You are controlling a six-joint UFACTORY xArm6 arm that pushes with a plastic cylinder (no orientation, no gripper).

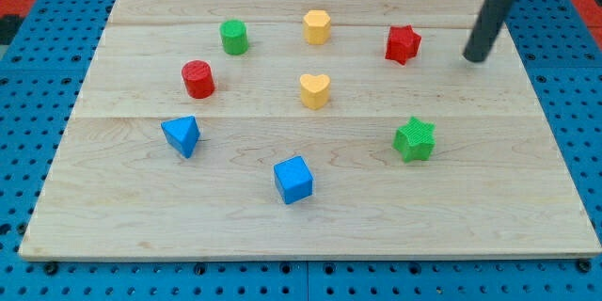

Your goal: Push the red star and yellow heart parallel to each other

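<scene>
The red star (403, 44) sits on the wooden board (310, 216) toward the view's upper right. The yellow heart (315, 89) lies near the middle of the board, down and to the left of the star. My tip (474, 56) rests on the board to the right of the red star, with a clear gap between them. The rod rises from it toward the view's top right corner.
A yellow hexagon block (317, 26) sits above the heart. A green cylinder (234, 36) and a red cylinder (198, 78) are at the left. A blue triangle (182, 135), a blue cube (293, 180) and a green star (414, 139) lie lower down.
</scene>
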